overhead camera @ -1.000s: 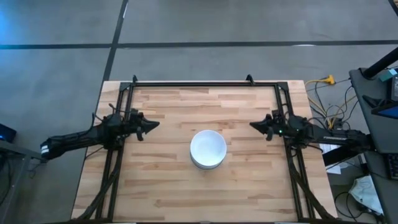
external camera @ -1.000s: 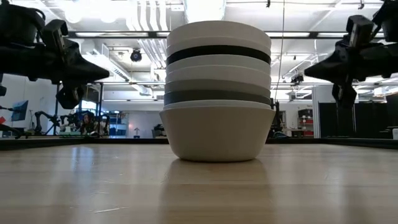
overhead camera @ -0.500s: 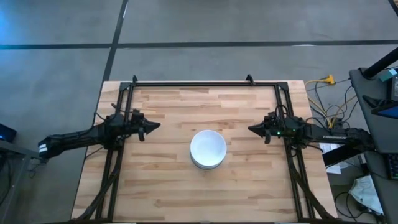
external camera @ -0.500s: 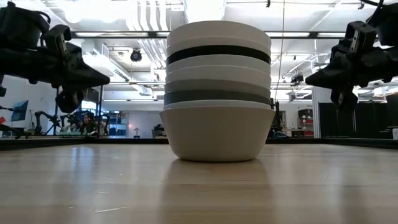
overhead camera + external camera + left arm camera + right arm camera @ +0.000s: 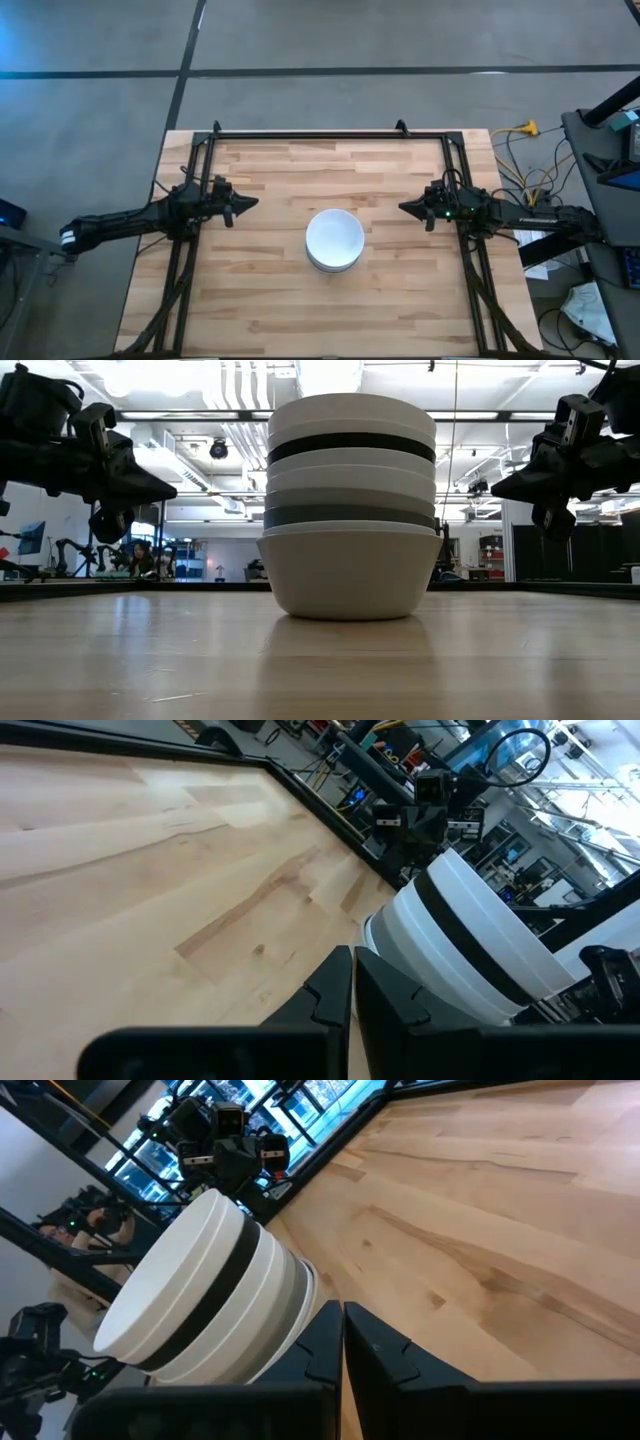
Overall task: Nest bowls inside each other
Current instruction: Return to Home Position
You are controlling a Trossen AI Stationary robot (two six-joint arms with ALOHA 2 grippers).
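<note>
While bowls [image 5: 334, 238] sit nested, white topmost — left tool [image 5: 251, 203], right tool [image 5: 403, 207] closed, empty

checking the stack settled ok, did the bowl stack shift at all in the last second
No. The bowl stack sits on the same planks of the table in the high view, not shifted either way.

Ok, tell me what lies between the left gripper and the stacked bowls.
Only bare wooden table lies between the left gripper and the stacked bowls, as the high view shows.
</note>
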